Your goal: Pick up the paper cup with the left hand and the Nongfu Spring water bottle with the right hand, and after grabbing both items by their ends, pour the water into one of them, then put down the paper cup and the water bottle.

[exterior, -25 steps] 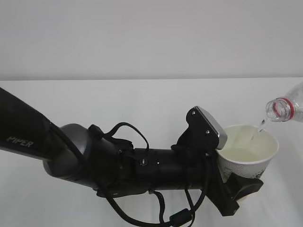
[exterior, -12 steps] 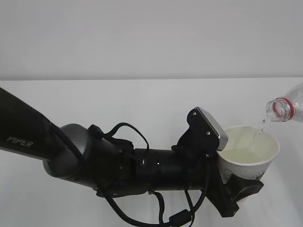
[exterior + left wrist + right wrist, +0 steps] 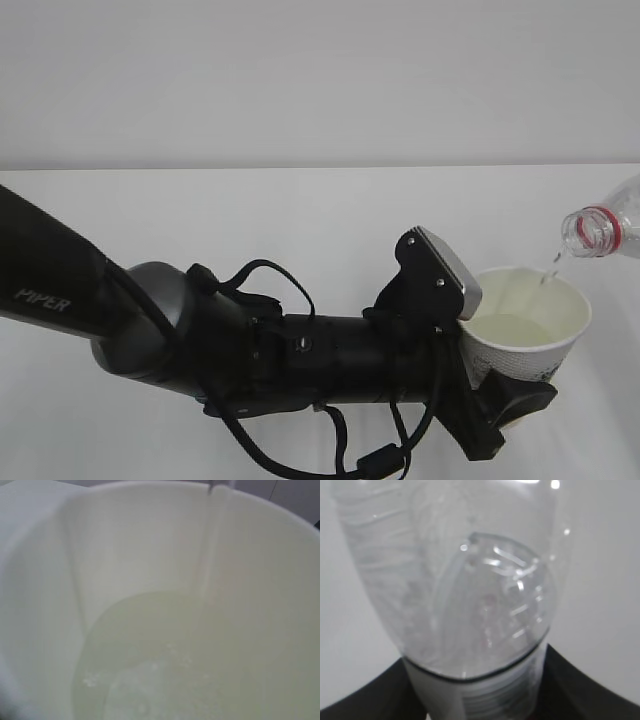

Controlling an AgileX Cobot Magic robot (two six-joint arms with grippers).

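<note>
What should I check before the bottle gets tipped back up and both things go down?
1. Cup gripped by the left hand: ok.
2. Bottle clamped in the right hand: ok.
3. Bottle mouth above the cup opening: ok.
4. Water level below the rim: ok, cup partly filled.
5. Stream landing inside the cup: ok.
6. Free table spot for setting down: ok, clear table around the arm.

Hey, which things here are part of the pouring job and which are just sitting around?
Part of the job:
- paper cup, in the left gripper
- Nongfu Spring water bottle, tipped over the cup
- water streaming into the cup

Just around:
- white table; nothing else shows on it
</note>
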